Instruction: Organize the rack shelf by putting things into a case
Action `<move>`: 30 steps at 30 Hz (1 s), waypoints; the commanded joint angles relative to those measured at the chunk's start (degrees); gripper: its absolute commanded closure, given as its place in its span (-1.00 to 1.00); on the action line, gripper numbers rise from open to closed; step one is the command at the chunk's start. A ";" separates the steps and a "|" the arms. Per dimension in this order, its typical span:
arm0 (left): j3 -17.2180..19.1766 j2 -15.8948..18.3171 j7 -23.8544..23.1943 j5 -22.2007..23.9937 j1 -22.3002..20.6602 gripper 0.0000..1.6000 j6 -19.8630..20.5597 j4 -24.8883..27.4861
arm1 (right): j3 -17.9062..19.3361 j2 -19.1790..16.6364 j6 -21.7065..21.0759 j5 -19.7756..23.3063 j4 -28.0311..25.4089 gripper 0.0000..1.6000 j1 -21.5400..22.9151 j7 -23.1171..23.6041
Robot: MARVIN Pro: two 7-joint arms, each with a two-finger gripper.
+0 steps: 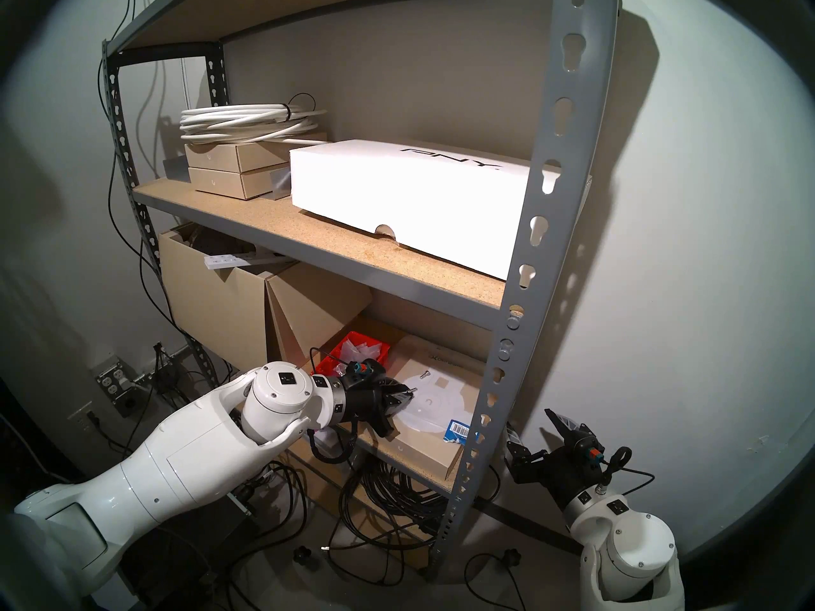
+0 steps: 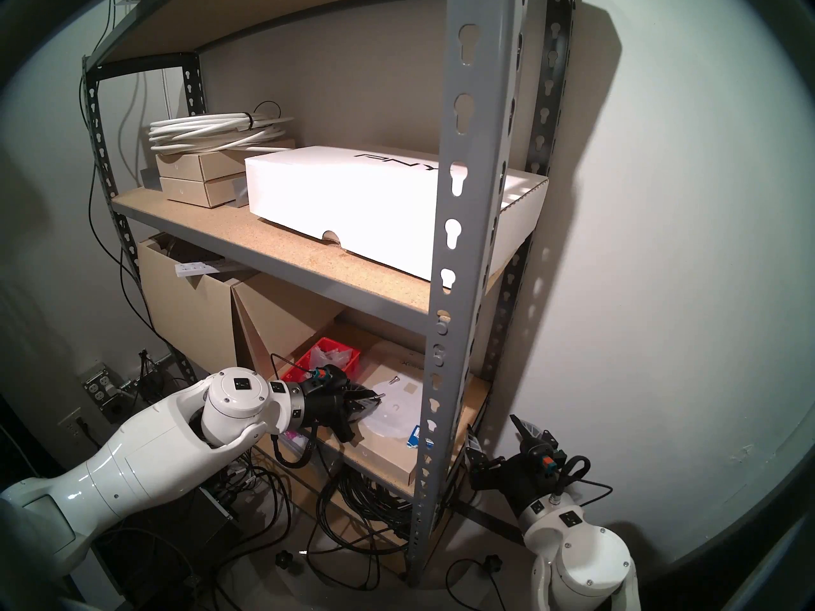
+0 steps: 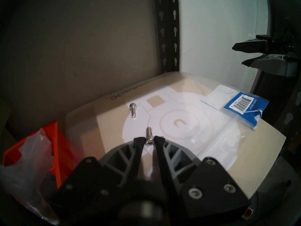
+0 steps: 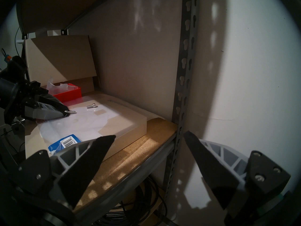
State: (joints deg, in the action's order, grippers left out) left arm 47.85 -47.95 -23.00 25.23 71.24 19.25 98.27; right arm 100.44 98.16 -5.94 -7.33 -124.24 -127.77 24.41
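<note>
Item: small silver round-headed metal screw point(image 3: 149, 140), head pinched in left gripper point(image 3: 149, 139); lift straight, keep clamped, carry to ribbed red plastic bin point(image 3: 53, 139); right gripper point(image 4: 149, 137) spread, empty.

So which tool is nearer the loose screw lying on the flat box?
Left. The left tool, gripping another screw, sits just short of the loose screw. The right tool hangs outside the rack upright, well away.

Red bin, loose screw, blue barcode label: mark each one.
Red bin point(image 4: 71, 93): right wrist view, front wall.
Loose screw point(image 3: 132, 110): left wrist view, mid-shank.
Blue barcode label point(image 3: 247, 103): left wrist view, on the barcode.
</note>
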 commanded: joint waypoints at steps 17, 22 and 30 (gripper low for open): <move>8.68 8.47 3.12 6.82 5.51 0.40 -2.01 11.18 | 0.04 0.04 0.43 -0.01 -1.15 -1.00 0.37 0.04; 12.70 12.79 4.43 8.65 9.73 0.47 -2.68 14.81 | 0.05 0.06 0.42 -0.02 -1.14 -1.00 0.38 0.06; 18.06 18.47 6.78 12.16 16.78 0.50 -4.74 16.90 | 0.07 0.10 0.44 -0.05 -1.16 -1.00 0.38 0.10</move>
State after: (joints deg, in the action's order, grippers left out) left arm 61.61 -35.52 -18.10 34.71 81.83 16.69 112.43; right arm 100.54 98.30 -5.94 -7.41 -124.24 -127.73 24.56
